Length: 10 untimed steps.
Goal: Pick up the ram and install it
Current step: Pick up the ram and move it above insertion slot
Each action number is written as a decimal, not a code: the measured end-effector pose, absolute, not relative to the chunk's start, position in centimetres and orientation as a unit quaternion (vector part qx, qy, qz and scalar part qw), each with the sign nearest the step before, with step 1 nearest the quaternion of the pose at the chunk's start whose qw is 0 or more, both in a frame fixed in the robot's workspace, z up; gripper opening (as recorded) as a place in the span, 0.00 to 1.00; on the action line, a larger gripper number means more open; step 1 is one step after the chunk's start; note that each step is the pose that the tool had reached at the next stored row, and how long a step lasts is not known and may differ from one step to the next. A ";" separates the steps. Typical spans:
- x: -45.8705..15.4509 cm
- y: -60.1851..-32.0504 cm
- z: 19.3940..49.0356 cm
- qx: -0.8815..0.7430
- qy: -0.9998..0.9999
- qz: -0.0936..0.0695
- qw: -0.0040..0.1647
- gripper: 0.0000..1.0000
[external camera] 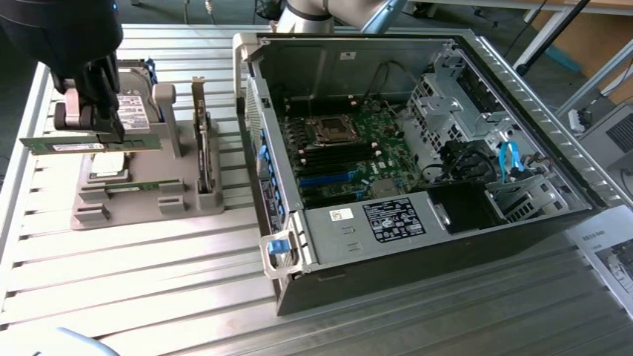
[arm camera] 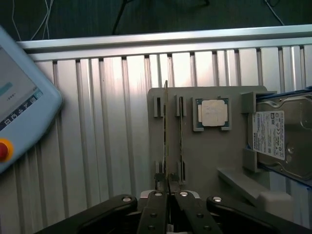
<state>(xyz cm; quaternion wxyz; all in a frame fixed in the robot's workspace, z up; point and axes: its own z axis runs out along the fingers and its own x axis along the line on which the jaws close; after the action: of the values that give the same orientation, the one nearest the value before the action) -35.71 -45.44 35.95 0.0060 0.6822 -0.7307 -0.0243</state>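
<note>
ram (external camera: 79, 146), a thin green stick with a white label, hangs level at the exterior view's upper left. gripper (external camera: 91, 127) pinches its top edge.

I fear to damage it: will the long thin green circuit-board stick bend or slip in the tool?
Probably stiff: the long thin green circuit-board stick juts straight out both sides of the tool without sagging. Likely light: a narrow pinch near its middle holds it level. Being so thin, it may crack under sideways force.
</note>
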 end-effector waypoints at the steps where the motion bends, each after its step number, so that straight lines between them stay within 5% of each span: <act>1: -35.7 -45.4 36.2 0.682 -0.731 -0.024 0.006 0.12; 10: -35.7 -45.4 37.5 0.682 -0.731 -0.024 0.006 0.12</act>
<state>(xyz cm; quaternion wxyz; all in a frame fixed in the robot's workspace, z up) -35.71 -45.44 37.53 0.0060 0.6822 -0.7307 -0.0243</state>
